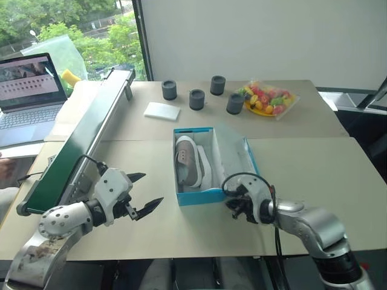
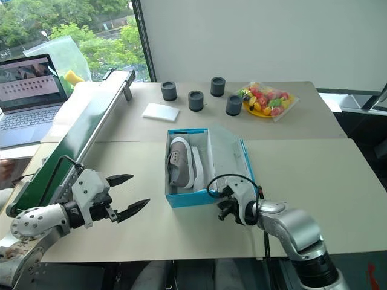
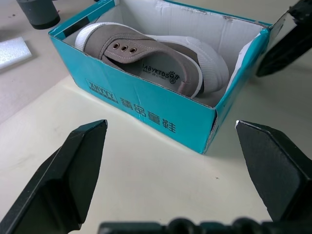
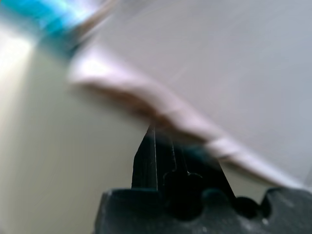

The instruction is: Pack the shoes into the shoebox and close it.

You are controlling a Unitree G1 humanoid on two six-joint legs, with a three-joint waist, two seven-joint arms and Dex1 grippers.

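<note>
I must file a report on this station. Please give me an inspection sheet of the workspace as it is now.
Surface: pale table, bare in front.
Job's things: blue shoebox open, lid up; grey-brown shoes inside.
Clutter: four dark cups, white pad, bag of colourful items.
Grippers: left gripper open, left of the box; right gripper shut at the box's near right corner, holding nothing.
Cables: black loop on the right wrist.
Surroundings: green conveyor, laptop, window.

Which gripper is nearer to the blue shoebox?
The right gripper: it sits shut at the near right corner of the shoebox. The left gripper, open, stands apart on the box's left.
</note>
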